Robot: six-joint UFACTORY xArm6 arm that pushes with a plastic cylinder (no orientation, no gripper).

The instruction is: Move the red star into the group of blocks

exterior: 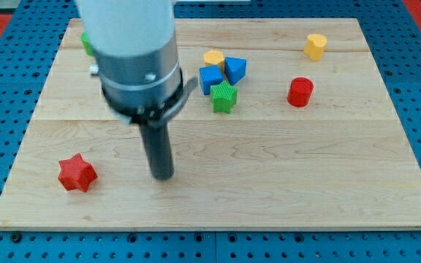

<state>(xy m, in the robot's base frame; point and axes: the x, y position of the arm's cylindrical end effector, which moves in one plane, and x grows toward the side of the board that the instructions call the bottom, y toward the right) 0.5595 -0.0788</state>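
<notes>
The red star lies near the bottom left of the wooden board. My tip rests on the board to the star's right, well apart from it. The group sits at the top centre: a yellow block, a blue cube, a blue triangular block and a green star-like block, close together. The group is up and to the right of my tip.
A red cylinder stands right of the group. A yellow block lies near the top right. A green block shows at the top left, mostly hidden behind the arm's body. A blue pegboard surrounds the board.
</notes>
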